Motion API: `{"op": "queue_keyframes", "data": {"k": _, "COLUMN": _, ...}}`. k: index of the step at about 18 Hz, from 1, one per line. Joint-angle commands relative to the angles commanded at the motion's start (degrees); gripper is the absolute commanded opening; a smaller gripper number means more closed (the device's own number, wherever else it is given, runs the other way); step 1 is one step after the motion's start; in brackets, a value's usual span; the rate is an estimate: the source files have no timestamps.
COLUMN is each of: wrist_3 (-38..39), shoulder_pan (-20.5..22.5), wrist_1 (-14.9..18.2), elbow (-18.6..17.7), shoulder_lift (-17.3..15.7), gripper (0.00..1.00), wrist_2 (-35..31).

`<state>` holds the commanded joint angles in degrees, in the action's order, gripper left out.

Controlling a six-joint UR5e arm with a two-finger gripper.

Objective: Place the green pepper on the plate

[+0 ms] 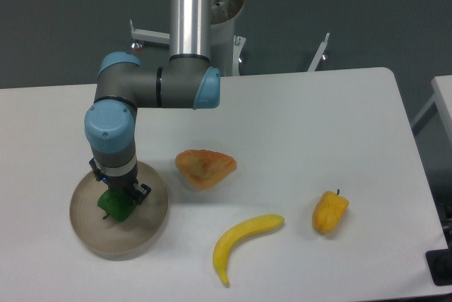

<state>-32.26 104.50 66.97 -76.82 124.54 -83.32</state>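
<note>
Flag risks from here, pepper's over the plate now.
1. The gripper hides its fingers behind the wrist, so contact between the green pepper and the plate is unconfirmed; releasing early could drop it.
2. The pepper sits about at the plate's middle and could roll toward the rim.

Free room and obstacles. The arm [113, 133] stands over the plate [148, 228], its gripper [118, 192] at the green pepper [114, 205], blocking access from above and behind. Just right of the plate lies an orange pastry-like piece [205, 167]; a banana [244, 242] lies near the front; a yellow-orange pepper [330, 212] sits well apart. Bare table [318, 118] stretches along the right and rear.
</note>
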Motion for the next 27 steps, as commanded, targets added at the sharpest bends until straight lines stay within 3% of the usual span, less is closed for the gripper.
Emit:
{"op": "queue_keyframes", "data": {"k": 3, "wrist_3": -0.1, "shoulder_pan": 0.0, "wrist_1": 0.0, "elbow": 0.1, "shoulder_lift": -0.3, "gripper": 0.51, "wrist_2": 0.0}}
{"op": "queue_keyframes", "data": {"k": 4, "wrist_3": -0.1, "shoulder_pan": 0.0, "wrist_1": 0.0, "elbow": 0.1, "shoulder_lift": -0.3, "gripper": 0.62, "wrist_2": 0.0}}
{"op": "queue_keyframes", "data": {"k": 5, "wrist_3": 0.1, "shoulder_pan": 0.0, "wrist_1": 0.0, "elbow": 0.1, "shoulder_lift": -0.3, "gripper": 0.9, "wrist_2": -0.1}}
{"op": "queue_keyframes", "data": {"k": 7, "wrist_3": 0.3, "shoulder_pan": 0.1, "wrist_1": 0.0, "elbow": 0.1, "shoulder_lift": -0.4, "gripper": 0.98, "wrist_2": -0.1}}
{"op": "queue_keyframes", "data": {"k": 13, "wrist_3": -0.5, "shoulder_pan": 1.7, "wrist_1": 0.1, "elbow": 0.2, "shoulder_lift": -2.6, "gripper": 1.0, "wrist_2": -0.5}}
{"op": "queue_keyframes", "data": {"k": 16, "wrist_3": -2.4, "shoulder_pan": 5.9, "wrist_1": 0.4, "elbow": 0.1, "shoulder_lift": -4.2, "gripper": 1.0, "wrist_2": -0.6}}
{"op": "queue_keyframes", "data": {"k": 24, "wrist_3": -16.7, "shoulder_pan": 17.9, "wrist_1": 1.5, "elbow": 0.0, "shoulder_lift": -8.7, "gripper": 1.0, "wrist_2": -1.4}}
{"op": "queue_keyframes", "data": {"k": 27, "wrist_3": -20.9, "shoulder_pan": 20.2, "wrist_1": 1.1, "elbow": 1.2, "shoulder_lift": -8.4, "gripper": 1.0, "wrist_2": -7.4}}
